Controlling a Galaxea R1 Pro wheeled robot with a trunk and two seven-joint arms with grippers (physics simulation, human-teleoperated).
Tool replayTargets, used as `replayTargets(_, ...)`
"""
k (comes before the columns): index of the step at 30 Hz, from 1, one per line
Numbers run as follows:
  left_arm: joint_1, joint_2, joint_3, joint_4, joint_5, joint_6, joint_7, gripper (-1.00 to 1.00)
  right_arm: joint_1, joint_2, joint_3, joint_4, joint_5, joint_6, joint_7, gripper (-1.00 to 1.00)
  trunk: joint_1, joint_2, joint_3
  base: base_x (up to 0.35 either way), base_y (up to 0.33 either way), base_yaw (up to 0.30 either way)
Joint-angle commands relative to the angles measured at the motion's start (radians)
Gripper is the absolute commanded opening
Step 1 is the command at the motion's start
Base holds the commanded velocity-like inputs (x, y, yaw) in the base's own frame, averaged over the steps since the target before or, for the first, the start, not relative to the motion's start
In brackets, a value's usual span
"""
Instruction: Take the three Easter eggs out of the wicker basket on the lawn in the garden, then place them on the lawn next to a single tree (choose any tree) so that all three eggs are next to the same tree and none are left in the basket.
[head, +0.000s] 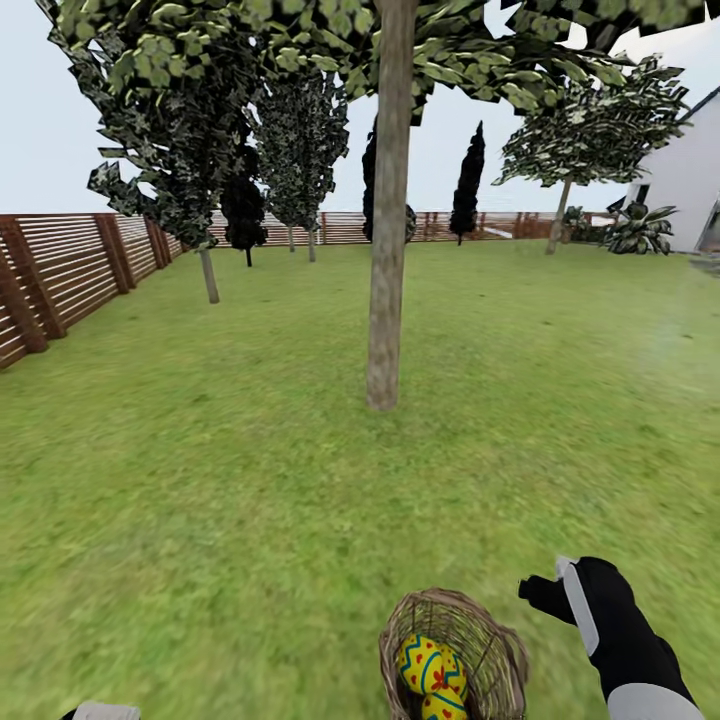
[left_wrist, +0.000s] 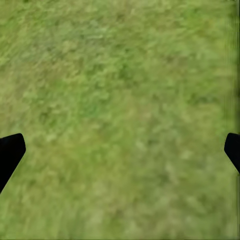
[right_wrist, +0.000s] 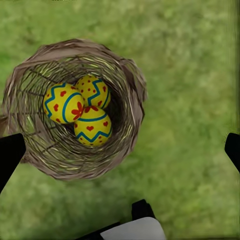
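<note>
Wicker basket holds three Easter eggs; lawn open around.

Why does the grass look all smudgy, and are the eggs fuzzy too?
Head view: the lawn smears near the camera, and the tree looks sharper. Left wrist view: blurry grass. Right wrist view: the three Easter eggs in the wicker basket look fairly crisp.

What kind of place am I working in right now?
A fenced garden, by the look of it: grass lawn, scattered trees such as the bare trunk ahead, a slatted wooden fence, and a white house.
</note>
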Motion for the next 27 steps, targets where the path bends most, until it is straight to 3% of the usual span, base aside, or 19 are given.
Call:
replayTargets(1,0.001,0.0,0.003,-0.001,-0.001,-0.002,-0.005,1.0,-0.001,0.001,0.0,-0.001,-0.006,0.004,-0.007,1.0,0.0,-0.001,-0.001,0.0,0.0,-0.254)
replayTargets(11,0.001,0.002,0.003,0.006,-0.003,-0.011,-0.006,1.0,-0.001,0.002,0.01,-0.002,-0.005,0.004,-0.007,1.0,0.0,-0.001,-0.001,-0.002,-0.008,-0.076)
replayTargets(27,0.001,0.01,0.003,0.012,-0.004,-0.016,-0.005,1.0,-0.001,0.009,0.019,-0.002,0.001,-0.018,-0.007,1.0,0.0,-0.001,-0.002,-0.02,-0.092,0.026)
